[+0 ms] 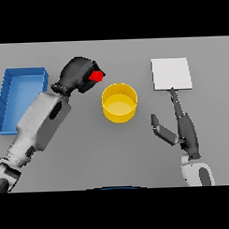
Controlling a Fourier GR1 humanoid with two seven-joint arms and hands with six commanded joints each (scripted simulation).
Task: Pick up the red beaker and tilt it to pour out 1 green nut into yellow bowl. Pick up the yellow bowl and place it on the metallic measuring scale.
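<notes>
Head view: my left hand clamped on red beaker, tipped beside yellow bowl; right hand fingers straight, below the scale.

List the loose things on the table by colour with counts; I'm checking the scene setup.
Red: 1, the red beaker, held in the left hand
Yellow: 1, the yellow bowl
Blue: 1, the blue tray
Pale grey: 1, the measuring scale
Total: 4

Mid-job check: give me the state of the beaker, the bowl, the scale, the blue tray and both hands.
red beaker: held off the table, left of the bowl.
yellow bowl: upright on the table, no nut visible inside.
metallic measuring scale: nothing on it.
blue tray: looks empty.
left hand: curled round the beaker.
right hand: open, below the scale.
</notes>
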